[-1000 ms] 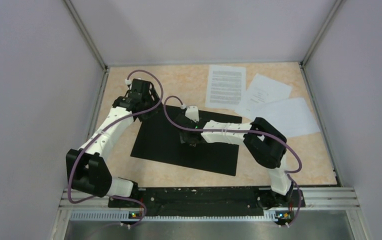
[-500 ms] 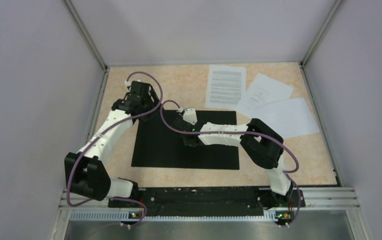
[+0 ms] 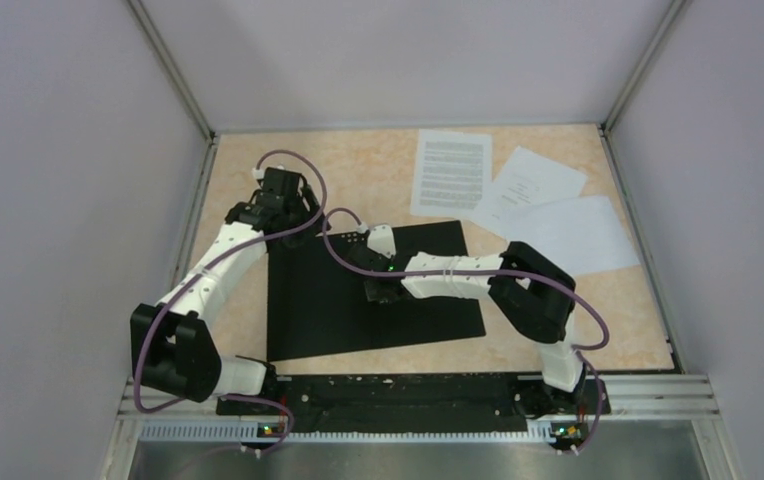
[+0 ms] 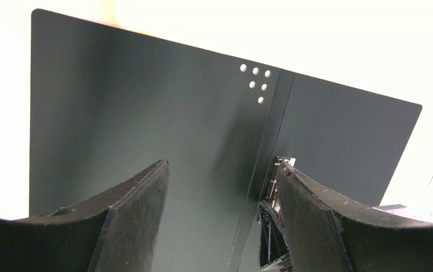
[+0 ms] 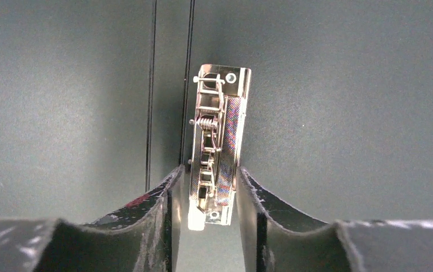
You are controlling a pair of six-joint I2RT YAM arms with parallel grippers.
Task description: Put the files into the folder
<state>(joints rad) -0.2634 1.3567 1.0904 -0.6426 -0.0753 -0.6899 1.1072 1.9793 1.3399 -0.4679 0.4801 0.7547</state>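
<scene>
Step in hand: judged to be working the metal spine clip (image 5: pixel 217 130); squeeze squarely and avoid dragging the cover.
Left end effector (image 4: pixel 221 167): jaws wide, holding nothing, above the folder's far-left part; well placed to steady it.
Folder (image 3: pixel 328 300): open, black inside up, mid-desk (image 3: pixel 378 165).
Right end effector (image 5: pixel 209 170): narrowed onto the clip, one finger against each side.
Files (image 3: pixel 451 172): three sheets flat at far right, well apart from both end effectors.

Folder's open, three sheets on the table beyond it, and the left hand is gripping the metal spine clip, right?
No: the right hand grips the metal spine clip, as the right wrist view shows. The left hand hangs open over the folder. The rest holds.
</scene>
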